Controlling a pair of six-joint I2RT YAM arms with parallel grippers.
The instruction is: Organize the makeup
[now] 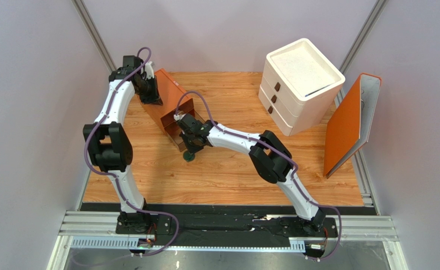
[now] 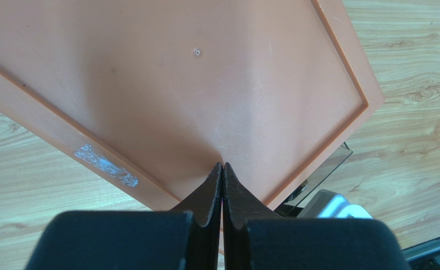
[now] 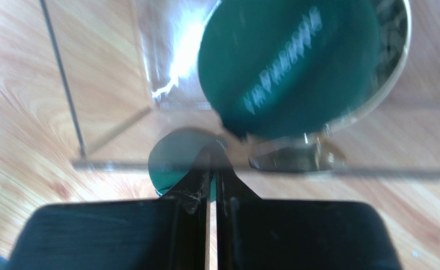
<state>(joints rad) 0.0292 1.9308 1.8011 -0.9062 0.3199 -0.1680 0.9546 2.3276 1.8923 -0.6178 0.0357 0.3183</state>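
Note:
A dark green compact [image 1: 189, 157] lies on the wood table in front of the orange drawer box [image 1: 169, 93]. My right gripper [image 1: 190, 144] is shut, its tips right at the compact [image 3: 171, 160], which shows partly behind my left finger; I cannot tell whether they pinch it. The box's clear drawer [image 1: 178, 122] is pulled out towards it. Through the clear wall [image 3: 104, 84] I see a larger dark green round face with a gold rim [image 3: 289, 62]. My left gripper [image 1: 150, 95] is shut and empty, its tips [image 2: 222, 166] on the box top [image 2: 205, 84]. Other makeup shows in the clear drawer.
A white three-drawer unit [image 1: 301, 84] stands at the back right. An orange flat panel [image 1: 351, 124] leans at the right edge of the table. Grey walls close in the left, back and right sides.

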